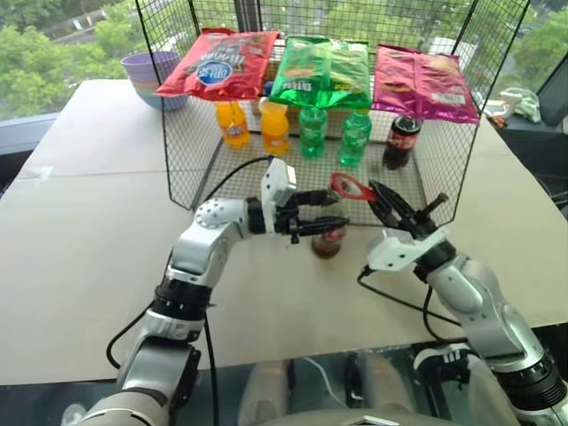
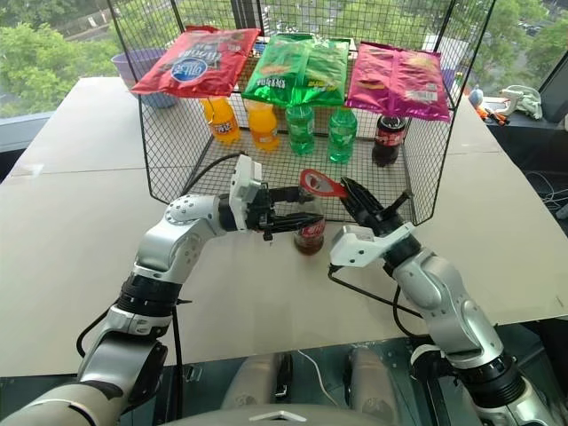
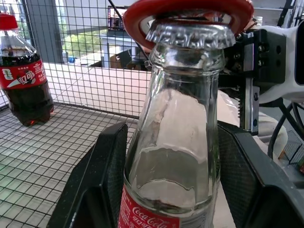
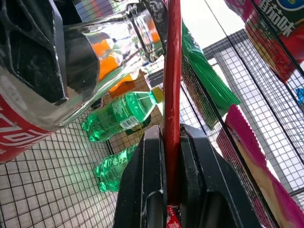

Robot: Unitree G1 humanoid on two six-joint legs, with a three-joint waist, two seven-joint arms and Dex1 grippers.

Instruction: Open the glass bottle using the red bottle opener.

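over the desk (image 1: 80, 231) the left claw (image 1: 321, 213) clamps the upright bottle (image 1: 327, 238) while the right claw (image 1: 383, 199), clamped on the opener (image 1: 351, 186), sets its ring over the cap (image 3: 191, 33).

White "Coca-Cola" script on the red label of the glass bottle (image 3: 171, 156) between the left gripper (image 3: 166, 190) fingers, white lettering, not readable, on the red label of a dark cola bottle (image 3: 23, 76) beyond that gripper

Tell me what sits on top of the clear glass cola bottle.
The clear glass cola bottle still wears its crimped metal cap, with the flat red bottle opener's ring over it. The cap hides the bottle's mouth.
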